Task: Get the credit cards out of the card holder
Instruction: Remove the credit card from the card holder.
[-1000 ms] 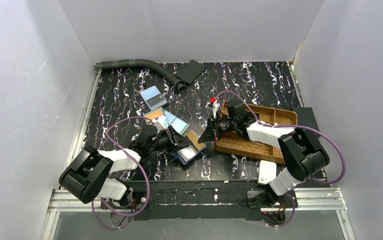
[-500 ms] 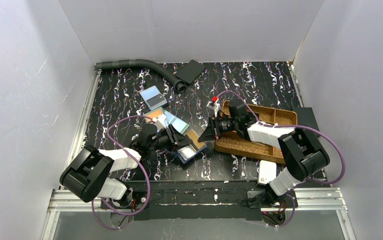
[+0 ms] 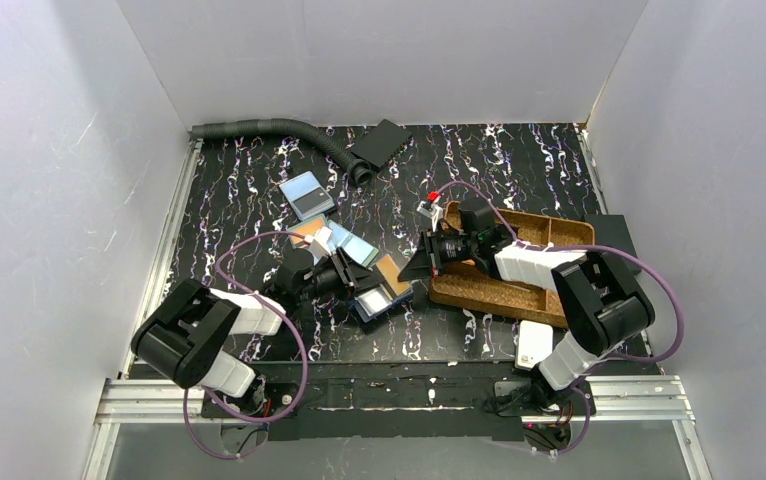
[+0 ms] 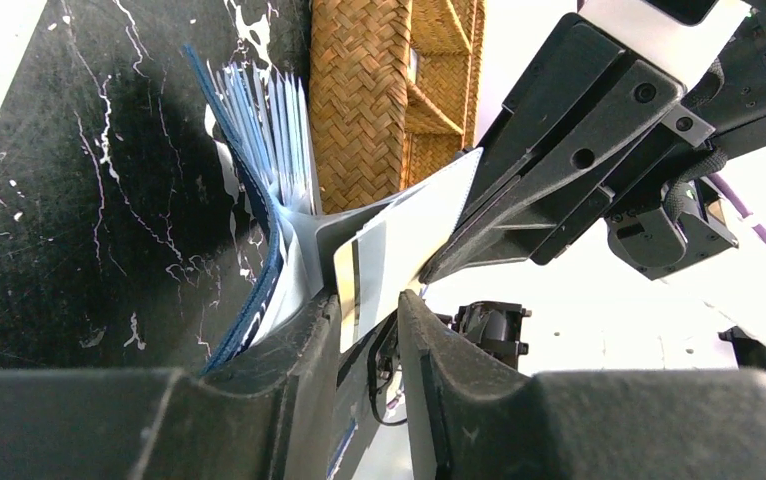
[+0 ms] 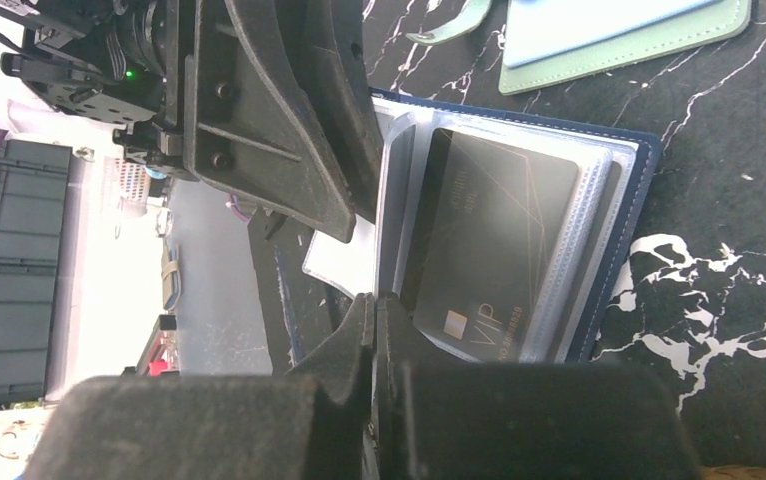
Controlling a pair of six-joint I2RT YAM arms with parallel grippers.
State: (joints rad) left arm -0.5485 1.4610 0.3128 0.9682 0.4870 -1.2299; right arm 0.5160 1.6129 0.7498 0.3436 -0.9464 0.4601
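Observation:
The navy card holder (image 3: 381, 300) lies open on the black mat, its clear pages fanned upright (image 4: 264, 130). My left gripper (image 3: 352, 280) sits at its left; the fingers stand slightly apart around a pale card with a gold stripe (image 4: 409, 230) that sticks out of a sleeve and rests against one finger. My right gripper (image 3: 414, 268) is shut on a thin clear sleeve page (image 5: 391, 230). A black VIP card (image 5: 479, 240) sits in the sleeve behind it. Two more open card holders, one blue-grey and one green-edged with an orange and a light blue side (image 3: 355, 248), lie on the mat.
The brown woven tray (image 3: 519, 292) stands just right of the holder, under my right arm. A white box (image 3: 534, 343) lies at the near right. A grey hose (image 3: 269, 130) and a flat black rectangle (image 3: 379, 143) lie at the back.
My left arm's near links have swung slightly toward the middle. Both grippers stay at the card holder; the holder and the other card holders have barely shifted.

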